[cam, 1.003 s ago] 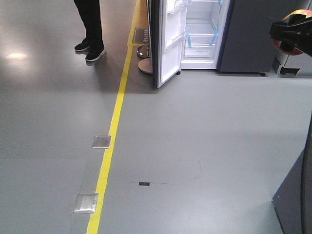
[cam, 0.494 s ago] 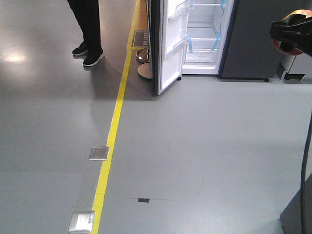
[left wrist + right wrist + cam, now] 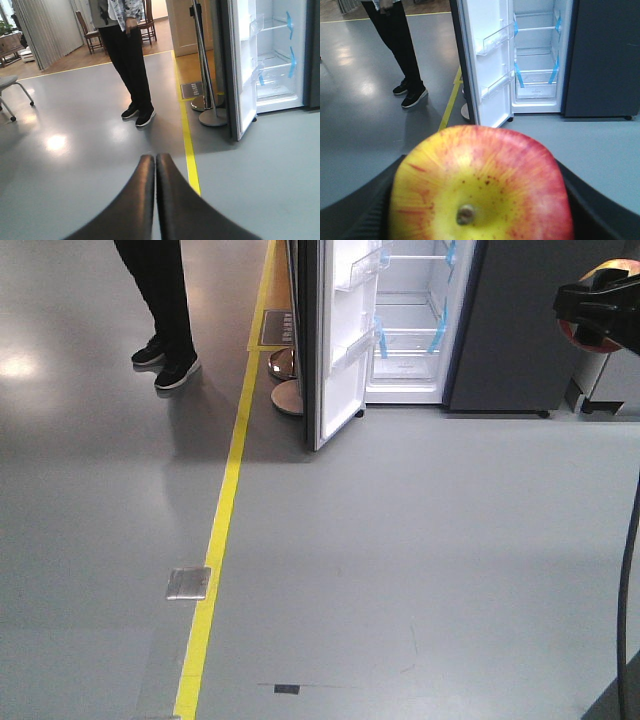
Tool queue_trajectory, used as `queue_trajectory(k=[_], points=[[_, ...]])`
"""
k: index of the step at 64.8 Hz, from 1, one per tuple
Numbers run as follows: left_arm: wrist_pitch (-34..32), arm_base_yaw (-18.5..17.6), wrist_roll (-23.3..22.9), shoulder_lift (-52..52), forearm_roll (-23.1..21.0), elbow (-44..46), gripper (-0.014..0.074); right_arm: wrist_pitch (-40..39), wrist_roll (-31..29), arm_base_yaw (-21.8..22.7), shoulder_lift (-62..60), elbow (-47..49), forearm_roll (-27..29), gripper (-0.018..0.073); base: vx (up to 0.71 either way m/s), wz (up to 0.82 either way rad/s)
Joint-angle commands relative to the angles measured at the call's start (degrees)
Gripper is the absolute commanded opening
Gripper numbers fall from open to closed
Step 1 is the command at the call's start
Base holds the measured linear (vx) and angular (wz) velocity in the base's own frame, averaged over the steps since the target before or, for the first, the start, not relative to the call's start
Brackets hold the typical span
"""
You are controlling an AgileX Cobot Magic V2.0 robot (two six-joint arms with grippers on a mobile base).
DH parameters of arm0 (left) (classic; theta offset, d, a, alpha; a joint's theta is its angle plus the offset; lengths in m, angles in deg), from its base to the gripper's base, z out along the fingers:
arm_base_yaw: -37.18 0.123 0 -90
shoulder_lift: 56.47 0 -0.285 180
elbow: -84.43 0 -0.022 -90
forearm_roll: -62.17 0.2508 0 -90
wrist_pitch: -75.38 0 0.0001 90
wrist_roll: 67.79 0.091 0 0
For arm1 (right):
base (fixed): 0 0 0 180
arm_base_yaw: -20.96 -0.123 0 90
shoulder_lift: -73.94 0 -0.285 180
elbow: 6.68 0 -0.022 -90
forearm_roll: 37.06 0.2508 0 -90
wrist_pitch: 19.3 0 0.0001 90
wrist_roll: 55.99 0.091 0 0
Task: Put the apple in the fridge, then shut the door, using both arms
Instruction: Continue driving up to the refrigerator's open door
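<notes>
The grey floor carries everything here. At its far edge stands the fridge, dark grey outside and white inside, with clear shelves marked by blue tape. Its door is swung open toward the camera, with the plastic bins facing the opening. A plain dark panel is just beside the opening on the right.

A person in black trousers stands on the far side of the yellow line, near the door's outer face. A round post base sits just behind the door.

The right gripper is pinching the apple, which is held in the air, well apart from the fridge and not yet inside. The left gripper has its fingers pressed together on nothing.

I judge the approach is not finished. The apple is round and smooth, so a jolt from the base could make it slip from the pads. The open door stands near the path to the shelves, so an arm reaching in could knock it. When the door is pushed shut, too hard a push may bounce it open again.
</notes>
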Motion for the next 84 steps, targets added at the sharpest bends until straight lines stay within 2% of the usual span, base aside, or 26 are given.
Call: queue_trajectory(k=[1,84], points=[[-4.6,-0.3,-0.2,-0.9,-0.6,-1.4,-0.0006,-4.4,-0.3,0.3,-1.7,1.6,0.4,0.0152,0.22,-0.04],[-4.6,-0.3,-0.2,-0.9,-0.6,-1.4,-0.0006,-4.4,-0.3,0.3,-1.7,1.6,0.4,0.0152,0.20,0.00]])
